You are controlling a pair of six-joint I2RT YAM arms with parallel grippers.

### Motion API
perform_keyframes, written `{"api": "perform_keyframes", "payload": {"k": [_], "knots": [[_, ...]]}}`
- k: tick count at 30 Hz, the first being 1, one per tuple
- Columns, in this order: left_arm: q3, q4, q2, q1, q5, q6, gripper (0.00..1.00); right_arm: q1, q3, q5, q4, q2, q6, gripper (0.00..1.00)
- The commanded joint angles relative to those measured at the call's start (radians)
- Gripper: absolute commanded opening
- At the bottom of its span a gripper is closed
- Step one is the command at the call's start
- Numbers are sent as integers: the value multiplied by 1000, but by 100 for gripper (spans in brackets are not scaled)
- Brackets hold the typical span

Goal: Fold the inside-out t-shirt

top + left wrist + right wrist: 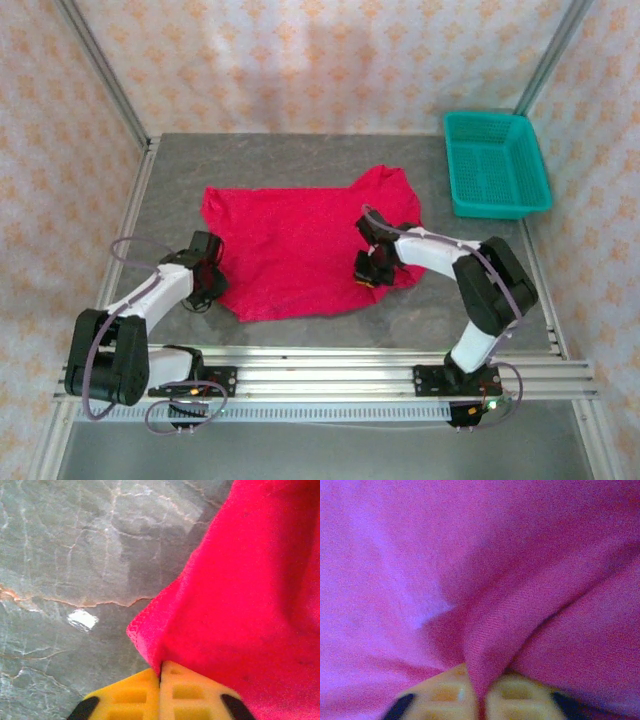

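Overhead, the t-shirt [300, 245] lies spread mid-table [300, 160], with the basket [495, 165] far right. Wrist views add: left gripper [160, 676] clamped on its edge; right gripper [480, 690] pinching a raised fold.

A close look down at the left end effector [160, 680] at the bottom centre. Its two yellow fingers [130, 696], with black patches at their outer corners, are pressed together on a corner of the bright red t-shirt [240, 595]. The cloth rises from the pinch and fills the right side of the view. To the left lies the grey, marbled desk [65, 545], crossed by pale veins, with a small bright glint [83, 619] and a darker shadow beside the cloth edge.
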Motion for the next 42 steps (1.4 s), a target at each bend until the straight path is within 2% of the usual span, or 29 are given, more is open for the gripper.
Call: {"api": "perform_keyframes", "payload": {"k": [1,4,7,12,14,20,25,29,32,34,35,36,37,38,39,40,42], "knots": [[131,-39,57,-5,-69,27,0,-30,83,68,-23,11,-25,0],[258,-132,64,-2,-106,51,0,-71,133,122,-127,-57,-78,0],[380,-203,31,28,-131,72,0,-157,149,134,-212,-141,-121,0],[566,-286,-17,120,-84,108,0,-263,156,136,-306,-298,-162,0],[621,-306,-39,129,-65,115,0,-266,165,126,-332,-343,-171,0],[707,-368,-121,128,14,125,0,-241,193,-70,-359,-430,-149,0],[840,-470,-166,129,-13,191,0,-210,295,-151,-433,-476,-154,0],[953,-488,-102,129,-65,245,0,-214,373,-94,-454,-449,-181,0],[1003,-469,61,128,-32,274,0,-220,423,-81,-400,-326,-194,0],[1012,-434,197,127,-7,274,0,-227,471,-57,-341,-191,-199,1],[1015,-414,249,126,-9,270,0,-228,505,-35,-325,-121,-202,8],[1021,-381,321,126,-17,268,2,-238,565,-1,-317,-36,-203,30],[1046,-372,386,126,-34,264,21,-246,631,54,-323,41,-201,49],[1075,-369,431,126,-51,262,24,-250,686,102,-338,106,-202,57],[1105,-375,474,122,-66,261,32,-253,742,148,-362,161,-204,62],[1129,-386,492,114,-87,258,43,-253,781,180,-389,193,-208,65],[1119,-384,464,75,-139,262,49,-250,781,190,-414,193,-217,67]]}}
